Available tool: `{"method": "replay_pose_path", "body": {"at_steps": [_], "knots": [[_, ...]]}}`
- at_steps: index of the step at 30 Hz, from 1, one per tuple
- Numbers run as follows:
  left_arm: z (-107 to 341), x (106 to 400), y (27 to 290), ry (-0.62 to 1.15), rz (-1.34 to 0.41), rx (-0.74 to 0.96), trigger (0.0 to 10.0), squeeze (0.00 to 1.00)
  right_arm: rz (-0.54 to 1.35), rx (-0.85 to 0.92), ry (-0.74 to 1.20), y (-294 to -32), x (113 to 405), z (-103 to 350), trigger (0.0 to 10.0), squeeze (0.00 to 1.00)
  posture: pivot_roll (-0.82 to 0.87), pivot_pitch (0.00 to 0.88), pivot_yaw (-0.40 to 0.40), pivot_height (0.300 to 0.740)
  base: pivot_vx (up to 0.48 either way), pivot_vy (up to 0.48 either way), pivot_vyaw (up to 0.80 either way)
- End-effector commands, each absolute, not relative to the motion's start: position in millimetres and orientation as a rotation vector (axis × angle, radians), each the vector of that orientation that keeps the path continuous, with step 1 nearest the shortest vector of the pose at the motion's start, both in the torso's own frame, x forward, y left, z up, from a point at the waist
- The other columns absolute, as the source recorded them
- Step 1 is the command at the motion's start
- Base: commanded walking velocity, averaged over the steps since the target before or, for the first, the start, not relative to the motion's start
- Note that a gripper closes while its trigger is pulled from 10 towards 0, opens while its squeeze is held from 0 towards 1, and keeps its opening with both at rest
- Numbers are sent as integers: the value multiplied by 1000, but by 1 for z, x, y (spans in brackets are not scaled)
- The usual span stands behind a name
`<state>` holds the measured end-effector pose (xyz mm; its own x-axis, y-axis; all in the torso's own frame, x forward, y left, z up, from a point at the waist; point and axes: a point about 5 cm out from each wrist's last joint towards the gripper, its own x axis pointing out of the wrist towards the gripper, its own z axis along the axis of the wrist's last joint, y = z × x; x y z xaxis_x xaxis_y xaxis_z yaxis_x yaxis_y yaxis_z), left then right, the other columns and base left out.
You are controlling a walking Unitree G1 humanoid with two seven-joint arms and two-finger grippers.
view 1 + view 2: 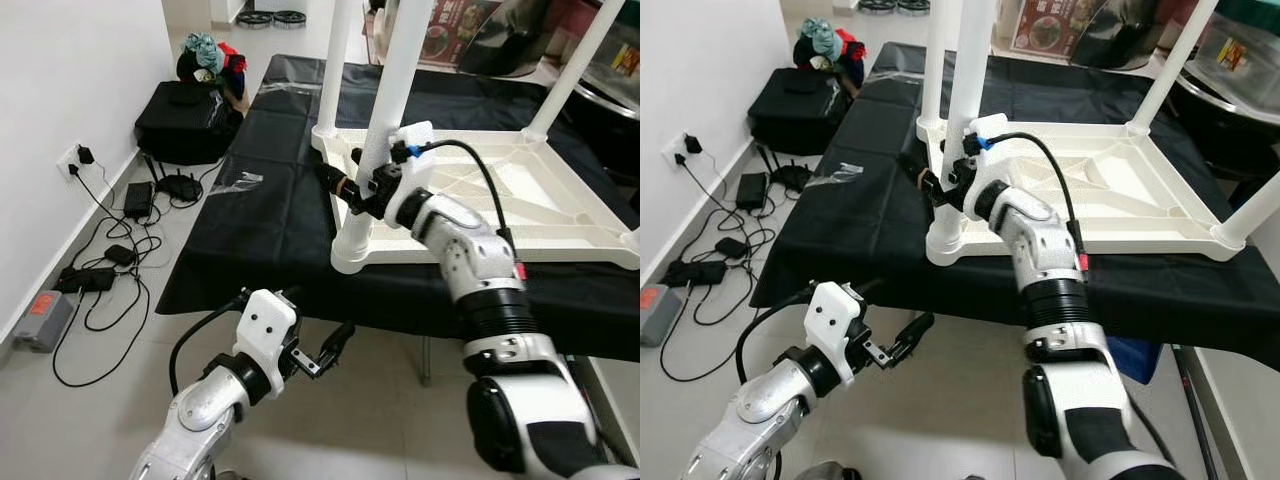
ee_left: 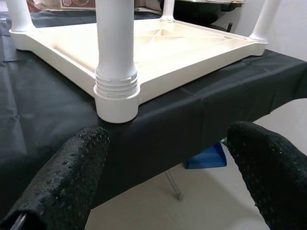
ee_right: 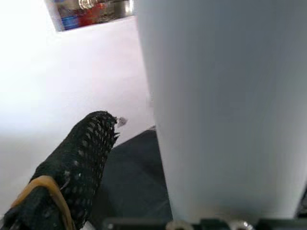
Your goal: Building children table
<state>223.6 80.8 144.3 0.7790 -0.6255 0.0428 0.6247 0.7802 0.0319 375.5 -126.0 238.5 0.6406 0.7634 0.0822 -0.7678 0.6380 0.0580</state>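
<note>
A white plastic children's table [image 1: 480,200] lies upside down on a black cloth [image 1: 260,230], with its legs pointing up. The near left leg [image 1: 395,90] stands in its corner socket [image 1: 352,245], and thread rings show above the socket [image 2: 116,86]. My right gripper [image 1: 350,190] reaches around this leg low down. In the right wrist view one black finger [image 3: 76,163] sits apart from the white leg [image 3: 225,105], so the gripper is open. My left gripper [image 1: 330,350] hangs open in front of the cloth's front edge, its two fingers [image 2: 72,177] spread wide and holding nothing.
A black bag [image 1: 185,120], a router [image 1: 180,185] and chargers with cables [image 1: 100,270] lie on the floor by the left wall. A scrap of clear plastic [image 1: 240,180] rests on the cloth. A blue object [image 2: 206,158] sits under the covered table.
</note>
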Motion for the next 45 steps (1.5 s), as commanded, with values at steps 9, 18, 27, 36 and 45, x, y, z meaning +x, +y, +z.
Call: {"method": "replay_pose_path", "body": {"at_steps": [9,18,27,36,45], "knots": [[140,201,60,3,-851,-52,10000,0,1251,10,-3,-114,370,240,0,0,176,76,-104,740,0,0,0],[137,204,64,6,-797,-60,10000,0,1246,6,-20,-116,373,243,0,0,176,77,-104,740,0,0,0],[127,211,77,74,-683,-12,10000,0,806,27,-93,-141,396,247,0,0,170,77,-101,740,0,0,0],[114,220,95,140,-524,124,10000,0,158,79,-57,-175,407,232,0,0,164,77,-95,740,0,0,0],[113,221,93,140,-530,127,10000,0,-374,72,-50,-188,392,225,0,0,162,74,-95,740,0,0,0]]}}
